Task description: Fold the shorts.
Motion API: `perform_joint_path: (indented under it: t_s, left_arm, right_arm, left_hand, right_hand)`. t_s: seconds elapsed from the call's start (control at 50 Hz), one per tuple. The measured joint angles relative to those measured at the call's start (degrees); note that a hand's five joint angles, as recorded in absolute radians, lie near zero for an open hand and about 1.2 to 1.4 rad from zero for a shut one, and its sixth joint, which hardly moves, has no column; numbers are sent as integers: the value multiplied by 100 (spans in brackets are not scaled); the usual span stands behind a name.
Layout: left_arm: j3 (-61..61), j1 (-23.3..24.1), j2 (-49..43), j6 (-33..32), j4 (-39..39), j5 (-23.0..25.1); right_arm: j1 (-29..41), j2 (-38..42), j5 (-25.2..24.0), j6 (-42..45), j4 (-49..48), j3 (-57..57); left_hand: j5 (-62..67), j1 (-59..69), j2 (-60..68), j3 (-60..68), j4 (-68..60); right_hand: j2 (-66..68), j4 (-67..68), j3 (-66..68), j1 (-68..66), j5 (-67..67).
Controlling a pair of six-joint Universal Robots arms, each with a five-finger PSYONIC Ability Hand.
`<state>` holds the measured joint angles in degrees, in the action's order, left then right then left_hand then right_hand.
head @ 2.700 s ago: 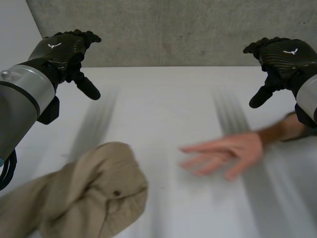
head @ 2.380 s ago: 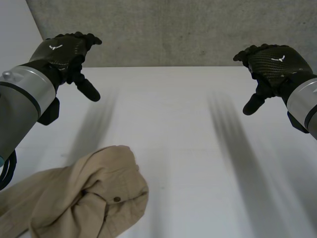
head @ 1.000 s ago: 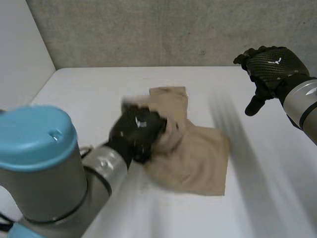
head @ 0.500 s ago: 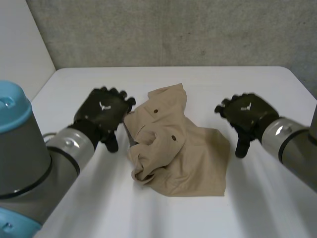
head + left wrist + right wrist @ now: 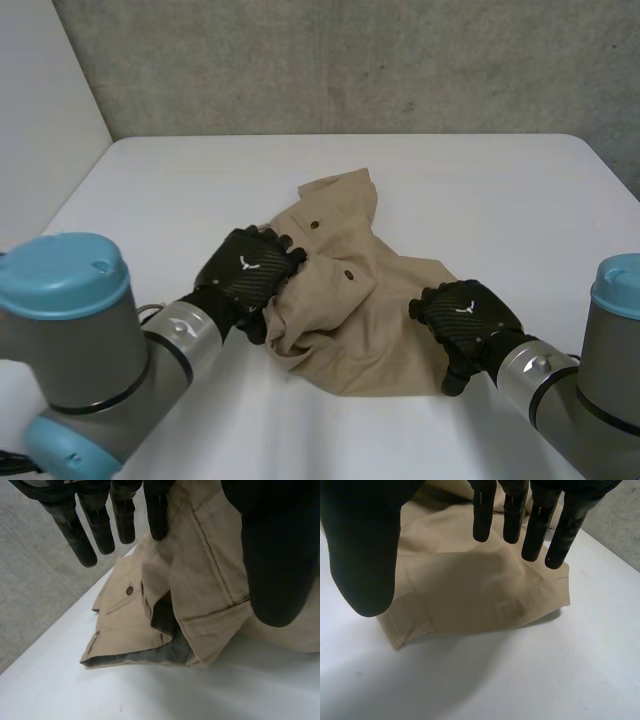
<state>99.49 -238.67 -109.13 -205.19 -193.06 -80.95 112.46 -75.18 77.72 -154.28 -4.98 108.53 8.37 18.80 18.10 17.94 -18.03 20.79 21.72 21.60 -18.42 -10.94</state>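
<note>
The beige shorts [image 5: 370, 300] lie crumpled in the middle of the white table [image 5: 480, 190], their buttoned waistband end pointing to the far side. My left hand [image 5: 248, 277] rests at the bunched left edge of the shorts. In the left wrist view its fingers [image 5: 100, 525] are straight and apart from the thumb, above the folded waistband of the shorts [image 5: 200, 580]. My right hand [image 5: 465, 320] is at the near right corner. Its straight fingers [image 5: 535, 525] hover over the hem corner of the shorts [image 5: 460, 580], and nothing is pinched.
A grey concrete wall [image 5: 350, 60] runs behind the table's far edge, and a pale wall stands at the left. Bare tabletop surrounds the shorts on all sides.
The left hand dropped the shorts in the table's middle, opened, and came back against their left edge. The right hand came down from the far right to the near right corner.
</note>
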Motion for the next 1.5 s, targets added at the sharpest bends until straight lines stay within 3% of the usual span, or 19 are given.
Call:
perform_joint_path:
  t_s: [0.04,0.08,0.1,0.12,0.14,0.22,0.24,0.42,0.54,0.78,0.82,0.96,1.0,1.02,1.06,1.1,1.28,1.38,1.5]
  left_arm:
    - [-56,9,-126,0,-42,-3]
    - [-116,20,-244,1,-64,-6]
    - [-130,22,-268,1,-68,-7]
    - [-203,22,-351,2,-89,-15]
    - [-244,17,-388,2,-102,-26]
    - [-309,0,-418,0,-135,-57]
    - [-483,-92,-420,-10,-249,-236]
    - [-1364,-969,102,-156,-892,-1603]
    - [-2054,-1246,306,-263,-1207,-1770]
    - [-3074,-383,113,-115,-1850,-825]
    - [-2923,130,-214,-10,-1914,-218]
    - [-2292,913,-940,164,-1901,833]
    - [-2154,1076,-1119,194,-1897,1064]
    - [-2029,1242,-1305,210,-1887,1297]
    - [-1962,1348,-1426,199,-1873,1446]
    - [-1914,1443,-1538,152,-1853,1581]
    - [-1905,959,-1358,-64,-1660,1207]
    - [-1797,389,-778,-95,-969,492]
    - [-1434,60,-194,-80,-147,145]
  right_arm:
    - [-20,18,13,1,-26,-9]
    - [-38,21,20,3,-41,-17]
    - [-44,21,24,4,-47,-20]
    - [-64,19,37,7,-66,-26]
    - [-74,17,48,8,-77,-29]
    - [-86,14,73,10,-91,-32]
    - [-105,0,145,11,-122,-42]
    - [-120,-56,347,9,-148,-147]
    - [-123,-101,411,-9,-146,-192]
    - [-184,-292,602,-179,-144,-193]
    - [-277,-379,652,-201,-148,-172]
    - [-608,-535,681,-262,-196,-149]
    - [-700,-565,683,-294,-218,-148]
    - [-821,-600,683,-341,-245,-147]
    - [-913,-624,683,-375,-263,-150]
    - [-1041,-650,684,-412,-278,-157]
    - [-1240,-683,624,-389,-258,-200]
    - [-1230,-814,449,-111,-183,-249]
    - [-1196,-1136,61,356,353,-268]
  left_hand:
    - [46,50,51,46,-50]
    - [1657,1897,1806,1693,-1714]
    - [1657,1897,1806,1693,-1714]
    - [3674,4226,3823,3798,-3850]
    - [4219,4638,4378,4352,-4406]
    - [4219,4638,4378,4352,-4406]
    - [4508,4675,4982,4868,-5020]
    - [4508,4675,5016,4940,-5041]
    - [4508,4675,5016,4952,-5041]
    - [4508,4675,5017,4999,-5064]
    - [4508,4675,5017,4999,-5065]
    - [4508,4675,5017,5000,-5067]
    - [4501,4646,4939,4937,-4993]
    - [3583,3300,3597,3632,-3603]
    - [2573,2153,2588,2642,-2585]
    - [147,-355,193,262,-156]
    - [-585,-699,-556,-495,561]
    - [-585,-699,-570,-495,561]
    - [-585,-699,-572,-495,561]
  right_hand:
    - [0,-1,0,0,0]
    - [0,0,0,0,0]
    - [0,0,0,0,0]
    - [0,0,0,0,-9]
    - [0,0,0,0,-22]
    - [0,0,0,0,-34]
    - [0,25,0,0,-55]
    - [0,81,58,-81,-106]
    - [0,81,58,-81,-112]
    - [0,81,58,-81,-112]
    - [0,82,58,-81,-112]
    - [0,81,58,-81,-112]
    - [0,81,58,-81,-112]
    - [0,81,58,-81,-112]
    - [0,81,57,-79,-111]
    - [0,80,58,-78,-112]
    - [0,69,44,-61,-102]
    - [0,69,45,-61,-104]
    - [0,70,50,-63,-109]
